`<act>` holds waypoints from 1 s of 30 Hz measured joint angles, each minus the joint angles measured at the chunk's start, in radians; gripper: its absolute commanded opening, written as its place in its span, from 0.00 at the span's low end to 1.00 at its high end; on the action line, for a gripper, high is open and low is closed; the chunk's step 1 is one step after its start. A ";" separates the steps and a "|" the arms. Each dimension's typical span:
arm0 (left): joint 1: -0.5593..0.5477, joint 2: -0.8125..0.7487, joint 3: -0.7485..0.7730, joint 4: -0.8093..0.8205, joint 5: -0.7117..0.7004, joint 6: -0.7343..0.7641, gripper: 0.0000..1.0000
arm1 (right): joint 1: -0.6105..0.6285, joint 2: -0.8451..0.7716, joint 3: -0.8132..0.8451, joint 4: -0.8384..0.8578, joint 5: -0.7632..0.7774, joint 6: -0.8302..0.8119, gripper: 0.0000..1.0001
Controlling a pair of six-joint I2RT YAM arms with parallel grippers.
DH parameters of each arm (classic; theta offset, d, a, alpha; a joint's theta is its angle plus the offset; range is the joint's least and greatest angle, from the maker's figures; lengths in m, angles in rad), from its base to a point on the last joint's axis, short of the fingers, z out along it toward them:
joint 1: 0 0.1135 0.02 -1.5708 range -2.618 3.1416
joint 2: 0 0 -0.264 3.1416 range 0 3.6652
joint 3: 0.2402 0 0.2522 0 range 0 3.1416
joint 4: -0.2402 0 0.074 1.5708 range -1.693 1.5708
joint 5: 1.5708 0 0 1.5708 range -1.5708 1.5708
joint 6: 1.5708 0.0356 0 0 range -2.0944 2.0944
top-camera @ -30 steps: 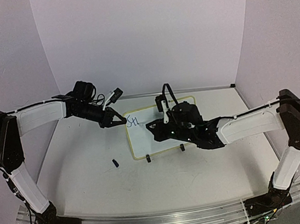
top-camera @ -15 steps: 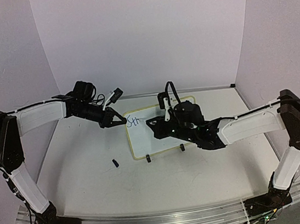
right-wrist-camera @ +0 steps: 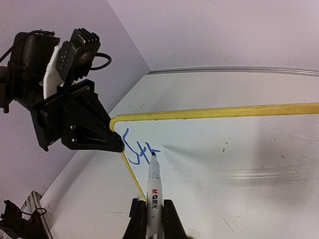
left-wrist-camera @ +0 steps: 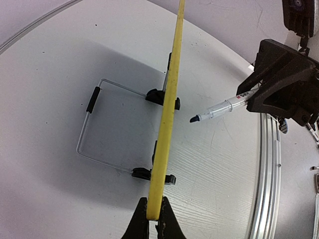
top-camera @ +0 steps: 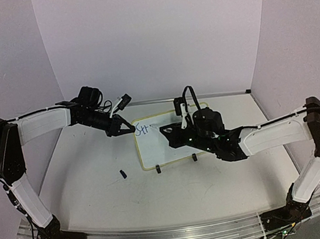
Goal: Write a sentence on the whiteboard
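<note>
The whiteboard stands propped on the table, white with a thin yellow frame and black clip feet. Blue strokes sit at its upper left corner. My left gripper is shut on the board's left edge; in the left wrist view the frame runs edge-on from the pinching fingers. My right gripper is shut on a white marker, whose tip is just off the board at the end of the blue strokes. The marker also shows in the left wrist view.
A small dark marker cap lies on the table left of the board's front. A wire stand props the board from behind. Purple walls close in the table at the back and sides.
My right gripper has moved right and a little toward the back with the marker, and the blue writing has gained a stroke. The left arm and the board have not moved.
</note>
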State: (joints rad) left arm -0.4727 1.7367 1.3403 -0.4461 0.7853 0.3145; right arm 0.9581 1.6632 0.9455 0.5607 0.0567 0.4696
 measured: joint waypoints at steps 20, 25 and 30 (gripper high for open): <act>-0.005 0.000 0.000 0.000 -0.003 0.001 0.00 | -0.018 0.023 0.015 -0.011 0.011 0.019 0.00; -0.005 0.000 0.000 0.000 -0.004 0.001 0.00 | -0.021 0.036 0.031 -0.012 0.003 0.019 0.00; -0.005 0.000 0.000 0.001 -0.006 0.000 0.00 | -0.021 0.050 0.045 -0.016 -0.017 0.019 0.00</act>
State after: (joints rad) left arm -0.4772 1.7365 1.3407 -0.4454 0.7792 0.3149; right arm 0.9367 1.7130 0.9906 0.5445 0.0393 0.4885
